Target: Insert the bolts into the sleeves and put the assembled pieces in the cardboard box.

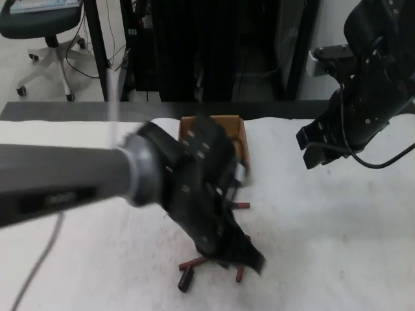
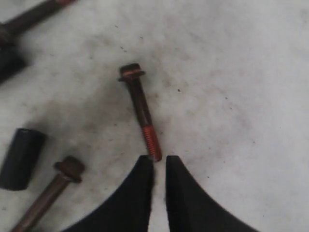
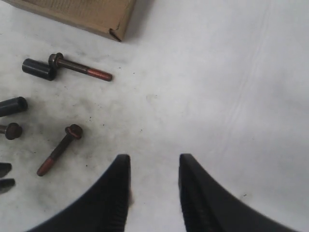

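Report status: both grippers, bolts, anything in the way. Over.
Left gripper low at threaded tip of a bolt. Right gripper off to the right of the box, jaws open, empty. Spare bolt and sleeve lie close by.

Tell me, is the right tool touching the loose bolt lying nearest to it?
Apart. The right wrist view shows a plain stretch of bare cloth between the right tool and that bolt; the open fingers hold nothing.

Dark brown bolt (image 2: 139,106) with orange-red threads, black sleeve (image 2: 20,158), black left tool (image 2: 160,162), tan cardboard box (image 3: 82,14), white surface (image 2: 241,72) flecked with dark smudges
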`<action>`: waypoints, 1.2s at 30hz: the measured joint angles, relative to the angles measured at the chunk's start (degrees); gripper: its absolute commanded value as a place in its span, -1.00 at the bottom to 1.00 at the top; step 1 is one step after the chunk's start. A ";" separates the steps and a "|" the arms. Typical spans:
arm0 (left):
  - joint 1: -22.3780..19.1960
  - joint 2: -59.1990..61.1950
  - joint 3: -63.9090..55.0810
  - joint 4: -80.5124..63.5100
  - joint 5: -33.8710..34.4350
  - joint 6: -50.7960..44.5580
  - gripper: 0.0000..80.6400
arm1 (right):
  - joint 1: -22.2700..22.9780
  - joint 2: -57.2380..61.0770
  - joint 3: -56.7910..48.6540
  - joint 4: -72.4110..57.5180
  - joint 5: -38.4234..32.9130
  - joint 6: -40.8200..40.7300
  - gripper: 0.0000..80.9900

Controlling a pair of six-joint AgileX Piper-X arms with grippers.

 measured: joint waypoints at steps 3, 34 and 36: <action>-2.35 3.04 -1.77 0.75 -0.23 -0.31 -0.11 | -0.57 -0.19 0.00 0.45 0.00 0.00 -0.21; -3.10 15.46 -22.87 14.66 -10.24 -2.99 -0.11 | -3.65 -0.18 0.00 3.44 0.00 -0.55 -0.21; -2.97 15.46 -22.87 14.93 -10.24 -2.99 -0.11 | -3.65 -0.18 0.00 3.63 0.00 -0.55 -0.21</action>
